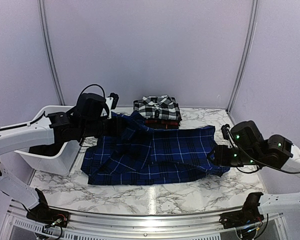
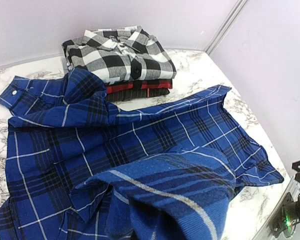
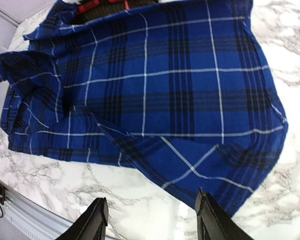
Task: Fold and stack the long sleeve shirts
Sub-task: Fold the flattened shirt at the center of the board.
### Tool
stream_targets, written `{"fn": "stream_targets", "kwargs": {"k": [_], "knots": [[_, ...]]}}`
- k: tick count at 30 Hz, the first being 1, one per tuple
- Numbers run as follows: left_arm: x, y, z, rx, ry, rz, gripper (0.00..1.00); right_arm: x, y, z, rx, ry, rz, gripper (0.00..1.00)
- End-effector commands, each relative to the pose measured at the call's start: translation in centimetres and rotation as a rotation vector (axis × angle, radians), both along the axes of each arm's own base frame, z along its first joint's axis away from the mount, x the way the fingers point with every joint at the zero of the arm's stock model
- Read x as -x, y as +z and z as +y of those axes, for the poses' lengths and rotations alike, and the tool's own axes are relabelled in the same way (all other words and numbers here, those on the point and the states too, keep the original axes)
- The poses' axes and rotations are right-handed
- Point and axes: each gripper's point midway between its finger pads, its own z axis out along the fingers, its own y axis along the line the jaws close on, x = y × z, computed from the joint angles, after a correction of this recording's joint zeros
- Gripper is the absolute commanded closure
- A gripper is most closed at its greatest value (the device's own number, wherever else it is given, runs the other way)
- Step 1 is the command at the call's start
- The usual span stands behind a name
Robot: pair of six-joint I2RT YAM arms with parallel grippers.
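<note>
Pale lilac walls, and a white, grey-veined marble table (image 1: 190,192) up front. Across it lies the royal blue shirt (image 1: 160,155), soft woven plaid with thin white lines over navy bands, rumpled at its left end. The left tool (image 1: 110,127) is clamped tight on that bunched cloth, a fold raised. The right tool (image 3: 152,220) hovers by the right hem, fingers parted, gripping nothing. Behind, the black-and-white check shirt (image 1: 157,106) sits folded square atop the red-and-black shirt (image 2: 140,87). A white plastic tub (image 1: 45,160) stands at the left.
</note>
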Motion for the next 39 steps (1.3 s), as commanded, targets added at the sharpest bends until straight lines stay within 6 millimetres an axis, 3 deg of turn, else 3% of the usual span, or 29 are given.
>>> {"fn": "stream_targets", "kwargs": {"k": [1,9,16,20,28,33,39], "knots": [[0.0,2.6,1.0,0.017,0.026,-0.031,1.0,3.4,-2.6,-2.8,0.083,-0.051,0.167,0.46],[0.0,3.6,1.7,0.019,0.049,-0.049,1.0,5.5,-4.4,-4.5,0.17,-0.04,0.276,0.54],[0.0,4.3,1.8,0.026,0.047,-0.058,1.0,4.8,-6.0,-3.8,0.132,-0.067,0.256,0.66],[0.0,4.7,2.1,0.023,0.052,-0.068,1.0,3.6,-6.8,-3.9,0.128,-0.121,0.209,0.72],[0.1,5.2,2.5,0.021,0.059,-0.076,1.0,0.9,-6.1,-4.6,0.154,-0.217,0.083,0.76],[0.1,5.5,2.8,0.02,0.068,-0.082,1.0,-0.5,-5.4,-4.8,0.252,-0.225,0.047,1.0],[0.0,5.3,2.9,0.014,0.076,-0.081,1.0,-3.1,-4.1,-4.8,0.336,-0.221,0.026,1.0]]}}
